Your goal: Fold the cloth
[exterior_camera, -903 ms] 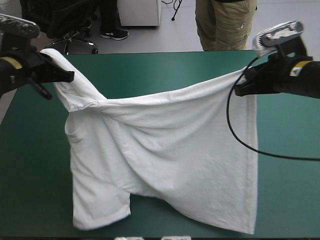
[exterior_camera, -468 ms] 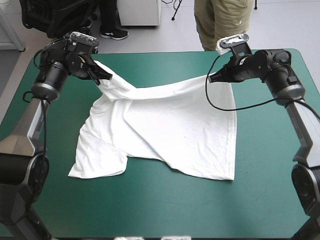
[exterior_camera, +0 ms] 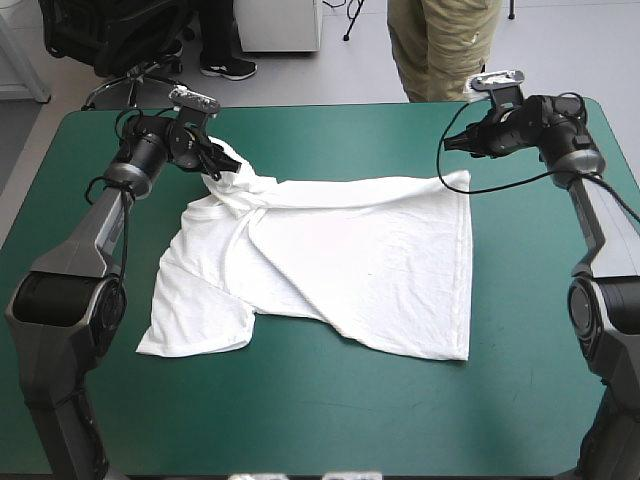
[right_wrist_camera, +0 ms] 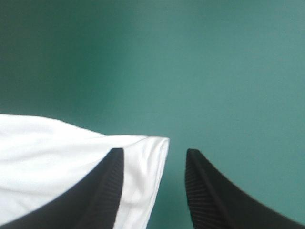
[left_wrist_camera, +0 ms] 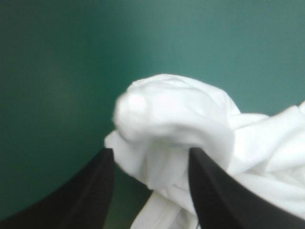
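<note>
At my left gripper (left_wrist_camera: 150, 151) the black fingers (left_wrist_camera: 95, 191) stand spread. A thick bunch of the T-shirt (exterior_camera: 350, 260) sits between them and just ahead of their tips, not pinched. The danger I see here: if I draw this arm away carelessly, a fold could hang on one finger and drag that corner out of place, because the bunch is fat and fills the gap. If I fold from this state, the lump would stay locked inside the fold. At the right gripper (right_wrist_camera: 153, 151) the fingers are spread too. A corner of the shirt lies below one finger and partly in the gap, while the other finger is over the bare teal-green cover (right_wrist_camera: 228, 71). A low sweep there could catch the edge and flip it — the corner looks thin and loose. The shirt itself lies on the table between the two grippers, mostly flat. Near the left fingers it is crumpled and twisted, with creases running diagonally over the body and one short sleeve lying well away from them. Toward the right fingers the side edge is straight and smooth.
</note>
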You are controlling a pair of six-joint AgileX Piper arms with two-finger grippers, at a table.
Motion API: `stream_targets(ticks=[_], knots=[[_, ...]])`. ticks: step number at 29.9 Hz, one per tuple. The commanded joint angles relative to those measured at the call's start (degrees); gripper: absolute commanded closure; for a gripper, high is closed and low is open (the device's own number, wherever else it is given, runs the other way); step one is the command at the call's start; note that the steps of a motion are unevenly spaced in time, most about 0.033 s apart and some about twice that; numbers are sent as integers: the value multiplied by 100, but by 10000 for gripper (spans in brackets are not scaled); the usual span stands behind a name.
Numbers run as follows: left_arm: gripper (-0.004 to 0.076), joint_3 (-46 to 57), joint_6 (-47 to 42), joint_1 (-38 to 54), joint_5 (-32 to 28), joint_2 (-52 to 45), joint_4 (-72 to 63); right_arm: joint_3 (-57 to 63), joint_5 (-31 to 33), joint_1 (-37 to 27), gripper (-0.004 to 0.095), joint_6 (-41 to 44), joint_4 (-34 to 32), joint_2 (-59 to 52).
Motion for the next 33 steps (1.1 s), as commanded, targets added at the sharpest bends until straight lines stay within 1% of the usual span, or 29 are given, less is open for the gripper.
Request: stream_targets(ticks=[1,2,4,6,8,9,11,13,15,17,20,23,26,30,33], knots=[[209,-290,-209,6,-499,-356,-44,-215,-610,-241,404,-6,79,-287],[210,-326,-231,6,-462,-356,-32,-264,-607,-299,404,-6,89,-300],[213,-438,-231,6,-276,-397,-9,-448,-377,-378,404,-1,101,-309],[213,-597,-231,6,68,-448,14,-727,86,-402,404,-1,117,-309],[213,-737,-220,6,509,-590,38,-1070,701,-402,405,-43,88,-309],[213,-755,-170,6,748,-697,40,-1241,985,-402,405,-99,175,-321],[213,-755,-156,6,1174,-948,40,-1458,1353,-402,414,-110,411,-436],[229,-668,-142,6,1434,-1295,40,-1580,1627,-402,431,-223,665,-605],[255,-478,-142,6,1530,-1677,40,-1570,1866,-402,453,-289,962,-907],[279,-109,-142,6,1517,-2154,84,-1570,2155,-402,470,-253,1092,-1200],[285,711,-260,6,1400,-2937,85,-1570,2592,-402,491,-280,1451,-1581],[285,1638,-343,6,1160,-3671,85,-1412,2643,-390,513,-412,1684,-2012],[285,2511,-540,6,1040,-4325,153,-1010,2643,-390,517,-412,1694,-2446],[285,3583,-1044,6,1028,-5017,552,-1,2553,-390,517,-482,1730,-3027],[285,4325,-1469,6,950,-5374,808,946,2240,-390,517,-559,1823,-3546]])
